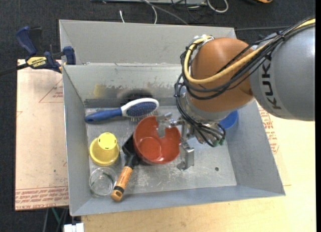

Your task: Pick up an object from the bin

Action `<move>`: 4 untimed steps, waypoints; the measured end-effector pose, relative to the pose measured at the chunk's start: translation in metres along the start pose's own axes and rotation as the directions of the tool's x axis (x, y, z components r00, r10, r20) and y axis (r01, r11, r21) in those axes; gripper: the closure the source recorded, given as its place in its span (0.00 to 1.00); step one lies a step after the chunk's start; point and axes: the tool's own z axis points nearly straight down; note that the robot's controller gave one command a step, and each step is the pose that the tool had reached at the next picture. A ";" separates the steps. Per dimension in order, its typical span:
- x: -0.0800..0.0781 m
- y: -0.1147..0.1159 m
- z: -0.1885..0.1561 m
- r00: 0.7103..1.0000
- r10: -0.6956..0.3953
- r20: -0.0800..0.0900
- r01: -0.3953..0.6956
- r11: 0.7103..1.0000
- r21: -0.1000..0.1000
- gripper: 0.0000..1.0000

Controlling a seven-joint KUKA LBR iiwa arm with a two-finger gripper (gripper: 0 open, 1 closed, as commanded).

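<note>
My gripper (175, 141) hangs low over the middle of the bin and is open. One metal finger (186, 157) stands just outside the right rim of a red bowl (153, 146). The other finger (164, 126) sits at the bowl's upper right edge, so part of the rim lies between them. The bowl rests upright on the bin floor. A blue-handled hairbrush with a white head (125, 110) lies just behind the bowl. A black tool with an orange handle (124, 175) lies against the bowl's left side.
A yellow cup (104, 148) lies at the left, and a clear glass cup (101, 182) stands in the front left corner. A blue round thing (230, 121) peeks out under the arm at the right. The arm's orange cover and cables hide the bin's middle right.
</note>
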 end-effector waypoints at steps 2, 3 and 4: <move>0.008 0.058 0.021 0.989 -0.151 0.009 0.151 0.989 0.001 1.00; 0.008 0.058 0.021 0.989 -0.151 0.009 0.151 0.989 0.001 1.00; -0.044 0.097 0.059 0.990 -0.140 0.011 0.140 0.990 -0.003 1.00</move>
